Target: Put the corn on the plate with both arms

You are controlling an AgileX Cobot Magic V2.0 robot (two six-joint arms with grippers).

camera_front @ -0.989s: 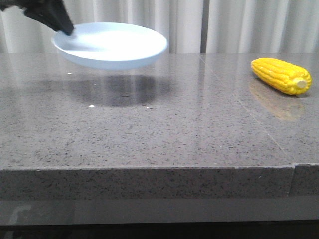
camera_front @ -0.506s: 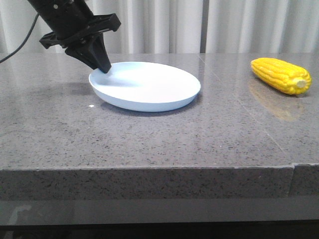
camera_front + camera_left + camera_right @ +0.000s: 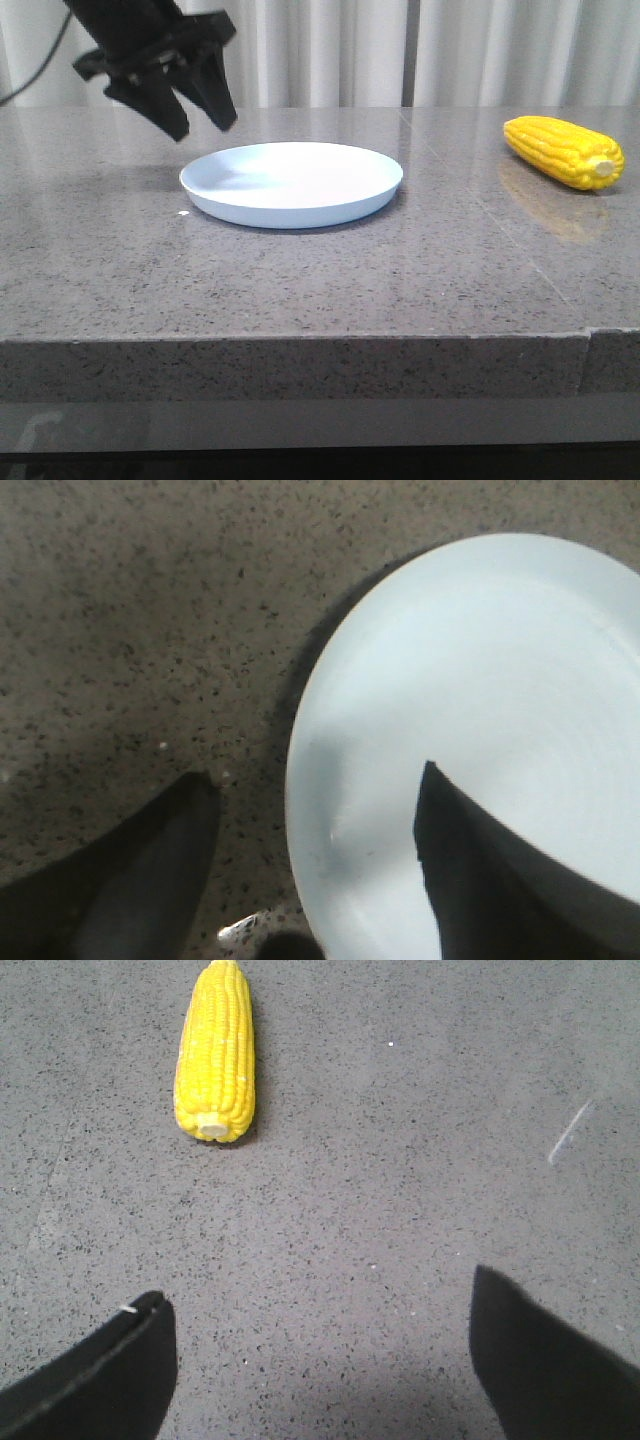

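Observation:
The pale blue-white plate (image 3: 292, 182) lies flat on the grey stone table, left of centre. My left gripper (image 3: 203, 127) hangs open and empty just above the plate's far left rim. In the left wrist view the plate (image 3: 480, 710) fills one side, and the left gripper (image 3: 315, 785) has one finger over the plate and one over the table. The yellow corn (image 3: 565, 151) lies at the far right of the table, its stub end toward the front. In the right wrist view the corn (image 3: 215, 1052) lies well ahead of my open, empty right gripper (image 3: 320, 1305). The right arm is out of the front view.
The grey speckled table (image 3: 320, 270) has its front edge across the lower front view. A seam (image 3: 480, 200) runs through the tabletop between plate and corn. White curtains (image 3: 400, 50) hang behind the table.
My left gripper lowered the plate from the air at the back left onto the table, then let go of it, opened and rose a little. The corn has not moved.

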